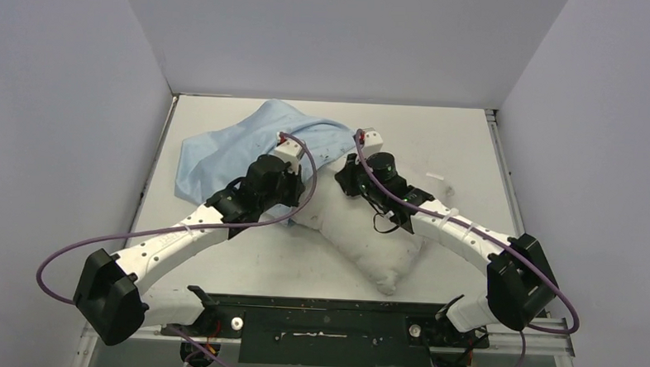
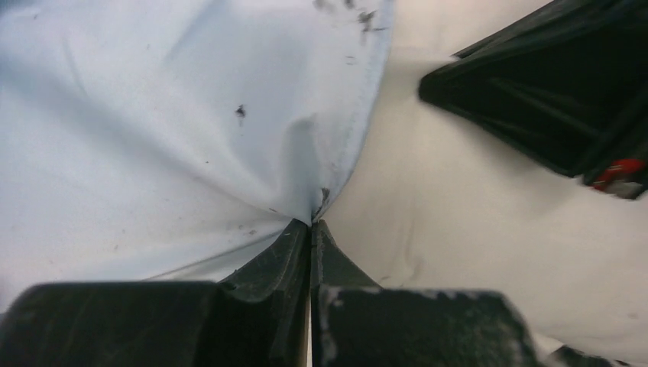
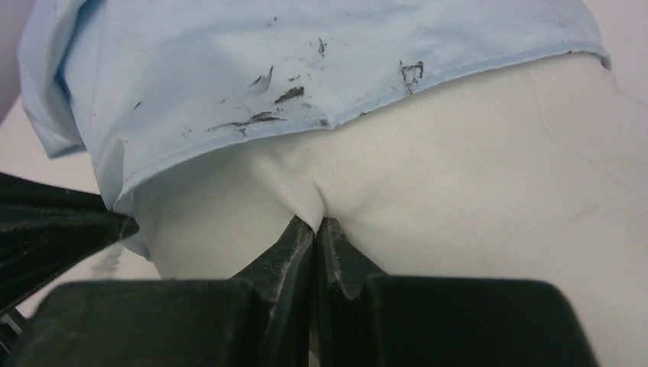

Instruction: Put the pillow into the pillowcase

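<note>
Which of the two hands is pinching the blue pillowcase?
The left hand, shut on the pillowcase near its edge. The right hand pinches the white pillow instead.

Top view: high above and behind the near edge of the desk [image 1: 464, 140], looking down over all of it, pillow [image 1: 378, 245] central. Wrist views: each looks forward past its own hand, left hand [image 2: 311, 223] and right hand [image 3: 317, 222], very close to the pillow. Both share the pillowcase [image 3: 306, 61] hem crossing it.
</note>
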You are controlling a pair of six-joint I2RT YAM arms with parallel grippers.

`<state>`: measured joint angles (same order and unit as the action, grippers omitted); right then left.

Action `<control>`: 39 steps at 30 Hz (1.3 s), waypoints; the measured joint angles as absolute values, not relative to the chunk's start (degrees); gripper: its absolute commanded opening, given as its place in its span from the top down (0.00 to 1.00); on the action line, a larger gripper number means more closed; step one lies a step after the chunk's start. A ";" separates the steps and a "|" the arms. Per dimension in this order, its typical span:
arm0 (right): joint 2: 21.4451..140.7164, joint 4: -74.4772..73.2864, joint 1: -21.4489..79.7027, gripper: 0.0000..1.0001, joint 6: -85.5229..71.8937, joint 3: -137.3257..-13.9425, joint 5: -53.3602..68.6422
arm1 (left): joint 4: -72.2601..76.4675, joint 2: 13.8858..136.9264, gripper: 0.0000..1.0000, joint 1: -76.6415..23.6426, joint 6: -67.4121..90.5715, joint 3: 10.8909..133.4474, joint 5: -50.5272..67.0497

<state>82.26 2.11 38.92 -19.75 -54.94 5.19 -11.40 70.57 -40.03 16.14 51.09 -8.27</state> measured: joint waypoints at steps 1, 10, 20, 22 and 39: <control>82.17 3.99 38.94 1.00 -21.54 -54.39 4.58 | -11.29 70.43 1.00 -40.23 16.53 51.81 -7.86; 81.95 17.34 39.18 1.00 -34.02 -51.09 -7.73 | -6.44 70.41 1.00 -46.44 25.50 55.68 -4.38; 81.49 24.18 39.55 0.97 -39.81 -45.89 -16.29 | 1.06 71.68 0.97 -51.46 31.38 53.80 -4.01; 80.62 23.90 39.51 0.85 -39.66 -44.95 -15.68 | 0.93 72.42 0.81 -51.46 31.42 53.17 -4.36; 65.78 13.72 33.21 0.23 -32.21 -41.95 -5.50 | -20.75 62.30 0.36 -50.11 34.46 54.26 -27.40</control>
